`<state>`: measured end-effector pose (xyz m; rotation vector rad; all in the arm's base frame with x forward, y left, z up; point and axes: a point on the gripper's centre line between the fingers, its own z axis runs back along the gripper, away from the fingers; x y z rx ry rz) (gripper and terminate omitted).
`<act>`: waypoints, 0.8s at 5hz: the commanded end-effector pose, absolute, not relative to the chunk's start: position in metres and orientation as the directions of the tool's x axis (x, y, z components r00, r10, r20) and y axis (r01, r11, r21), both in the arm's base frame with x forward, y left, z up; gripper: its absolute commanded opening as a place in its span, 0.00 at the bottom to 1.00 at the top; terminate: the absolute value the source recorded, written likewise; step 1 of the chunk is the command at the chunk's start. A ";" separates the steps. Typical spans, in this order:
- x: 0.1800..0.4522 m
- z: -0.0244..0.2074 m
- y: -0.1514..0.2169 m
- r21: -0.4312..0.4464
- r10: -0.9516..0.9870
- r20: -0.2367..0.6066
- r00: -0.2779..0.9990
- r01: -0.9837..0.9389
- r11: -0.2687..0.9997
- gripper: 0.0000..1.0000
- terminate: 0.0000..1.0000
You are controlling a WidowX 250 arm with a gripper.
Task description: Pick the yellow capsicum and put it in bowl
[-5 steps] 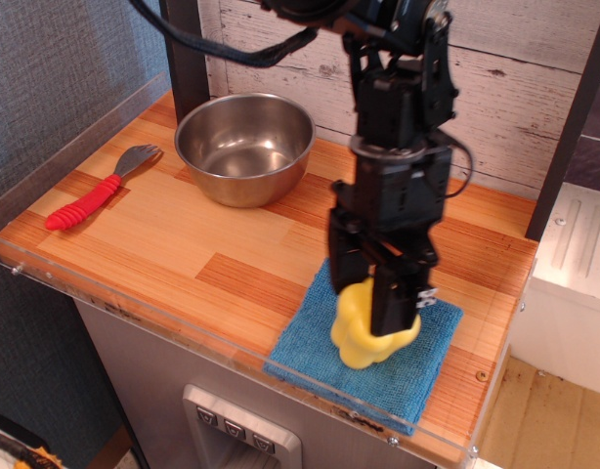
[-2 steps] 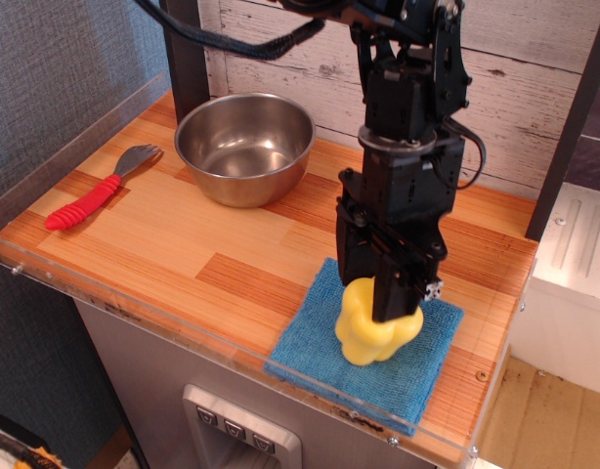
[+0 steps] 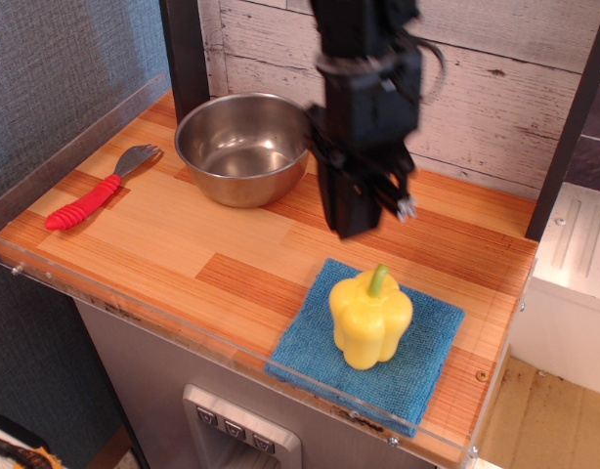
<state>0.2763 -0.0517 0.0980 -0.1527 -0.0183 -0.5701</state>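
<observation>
1. Since the earlier frames, the gripper (image 3: 364, 210) has left the yellow capsicum (image 3: 370, 319). It was down around the pepper; now it hangs well above and behind it, toward the bowl (image 3: 245, 147), and the pepper is plainly not in its grasp.

2. The capsicum sits where it was, upright on the blue cloth (image 3: 310, 342), roughly at the cloth's middle. The bowl lies well apart from it, back and to the left in the camera's view.

3. The pepper's long axis runs near vertical. Its green stem (image 3: 379, 279) points up with a slight lean away from the camera, and the lobed base rests on the cloth. That pose leaves its broad sides open to a grasp from above.

4. The arm is blurred with motion, so the jaws are hard to read. I cannot tell how wide they stand; they carry nothing yellow.

5. The rise without the pepper looks like a missed or slipped grip, though that is only my judgement. The glossy, rounded skin could well slide out of a light pinch.

6. The bowl is empty and stands open-side up. A red-handled spork (image 3: 97, 191) lies to its left, clear of any path from the cloth.

7. The pick step remains undone; the gripper must come back down over the pepper.
</observation>
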 end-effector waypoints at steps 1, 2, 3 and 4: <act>0.280 0.118 -0.043 -0.129 -0.557 0.098 0.825 0.565 0.815 0.00 0.00; 0.273 0.117 -0.064 -0.094 -0.620 0.076 0.780 0.625 0.775 1.00 0.00; 0.266 0.117 -0.074 -0.068 -0.643 0.072 0.763 0.647 0.760 1.00 0.00; 0.264 0.115 -0.077 -0.064 -0.649 0.065 0.758 0.652 0.756 1.00 0.00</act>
